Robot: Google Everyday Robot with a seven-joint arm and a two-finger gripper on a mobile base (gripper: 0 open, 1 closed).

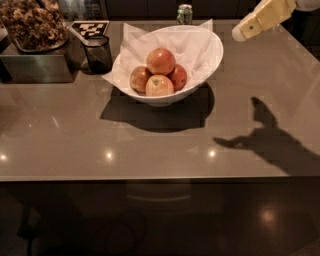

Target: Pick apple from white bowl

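Observation:
The white bowl (202,70), lined with white paper, stands on the brown table at upper centre. The apple (160,60), large and orange-red, sits on top of the pile in it. A paler yellow-pink apple (159,85) lies in front, a dark red one (178,76) to the right, and another reddish one (138,78) to the left. My gripper (242,32) comes in from the upper right corner, raised above the table, to the right of the bowl's rim and apart from it.
A small dark cup (97,53) stands just left of the bowl. A metal box (35,67) holding a tray of brown snacks is at the far left. A green can (184,14) and a checkered tag (90,28) are at the back edge. The arm's shadow (265,140) falls on the table at right.

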